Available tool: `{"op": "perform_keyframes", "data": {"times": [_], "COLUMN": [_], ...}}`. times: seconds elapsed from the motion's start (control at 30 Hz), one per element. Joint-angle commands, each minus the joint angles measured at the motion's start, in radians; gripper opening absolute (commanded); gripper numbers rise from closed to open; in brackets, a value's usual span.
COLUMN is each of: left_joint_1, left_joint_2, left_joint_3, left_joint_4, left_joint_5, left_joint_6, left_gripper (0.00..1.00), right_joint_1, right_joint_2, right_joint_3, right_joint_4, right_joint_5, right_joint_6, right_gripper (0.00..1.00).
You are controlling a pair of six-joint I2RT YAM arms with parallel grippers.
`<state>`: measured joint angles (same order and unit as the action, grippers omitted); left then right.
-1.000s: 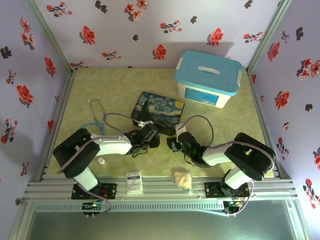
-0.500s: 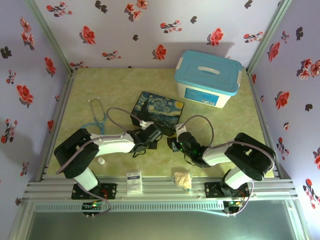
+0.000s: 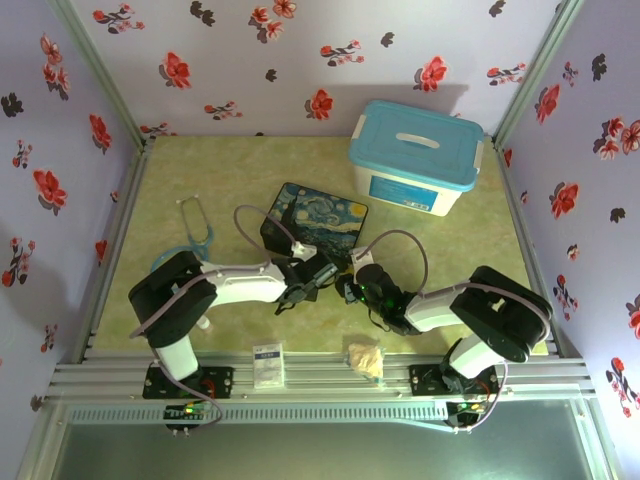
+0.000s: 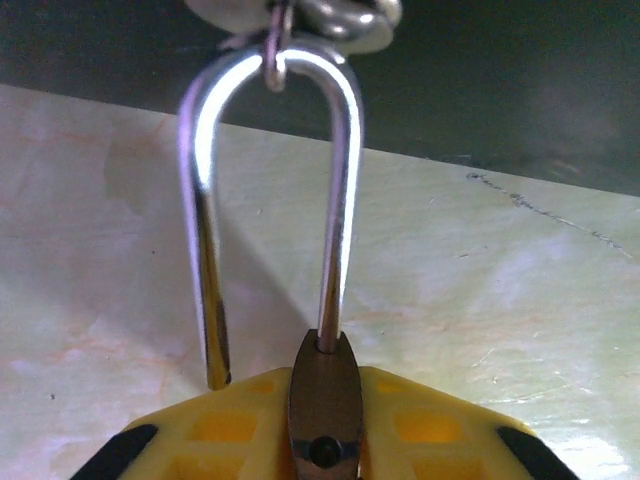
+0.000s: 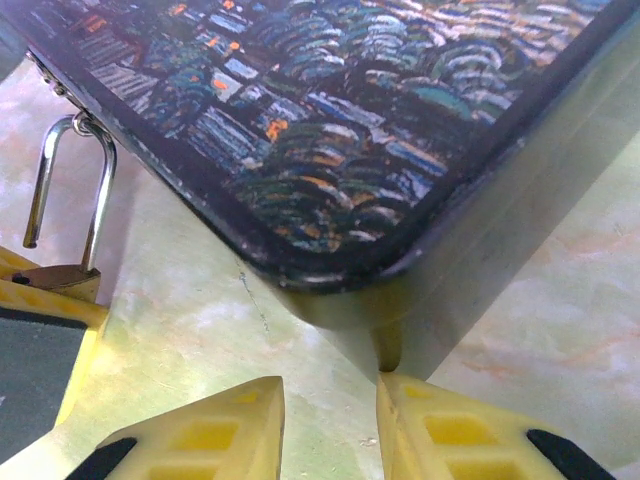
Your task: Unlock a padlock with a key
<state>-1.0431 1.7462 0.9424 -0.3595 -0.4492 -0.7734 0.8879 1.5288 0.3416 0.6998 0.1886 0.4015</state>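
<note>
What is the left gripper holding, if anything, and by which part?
The small brass padlock with silver shackle, gripped by its body between the left fingers.

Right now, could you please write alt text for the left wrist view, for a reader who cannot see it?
The yellow-fingered left gripper clamps a small brass padlock edge-on; its silver U-shaped shackle rises to a metal ring at the top, one leg ending free. Behind lies pale marbled tabletop.
</note>
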Motion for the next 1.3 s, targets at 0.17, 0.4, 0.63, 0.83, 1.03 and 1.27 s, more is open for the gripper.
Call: {"op": "perform_keyframes", "data": {"times": [0.17, 0.4, 0.63, 0.83, 1.03, 1.27], "left_joint_1": [-0.049, -0.061, -0.057, 0.000, 0.121, 0.181], "left_joint_2": [0.021, -0.001, -0.155, -0.327, -0.457, -0.555], "left_joint_3": [0.047, 0.049, 0.007, -0.077, -0.211, -0.246], "left_joint_4": [-0.058, -0.043, 0.005, 0.079, 0.245, 0.252], "left_joint_5": [-0.056, -0.041, -0.021, 0.066, 0.234, 0.238], "left_joint_6": [0.006, -0.003, 0.043, 0.064, 0.053, 0.073], "left_gripper": [0.28, 0.37, 0.63, 0.71, 0.80, 0.81], "right_joint_1": [-0.008, -0.008, -0.024, -0.081, -0.153, -0.197], "right_joint_2": [-0.019, -0.041, -0.104, -0.099, -0.082, -0.100], "right_joint_3": [-0.004, -0.007, -0.003, 0.031, 0.096, 0.157], "right_joint_4": [0.000, -0.009, -0.081, -0.118, -0.203, -0.299], "right_joint_5": [0.046, 0.055, 0.091, 0.066, 0.101, 0.117], "right_joint_6": [0.013, 0.020, 0.000, -0.008, 0.030, 0.038], "right_gripper": [0.30, 0.34, 0.56, 0.56, 0.54, 0.49]}}
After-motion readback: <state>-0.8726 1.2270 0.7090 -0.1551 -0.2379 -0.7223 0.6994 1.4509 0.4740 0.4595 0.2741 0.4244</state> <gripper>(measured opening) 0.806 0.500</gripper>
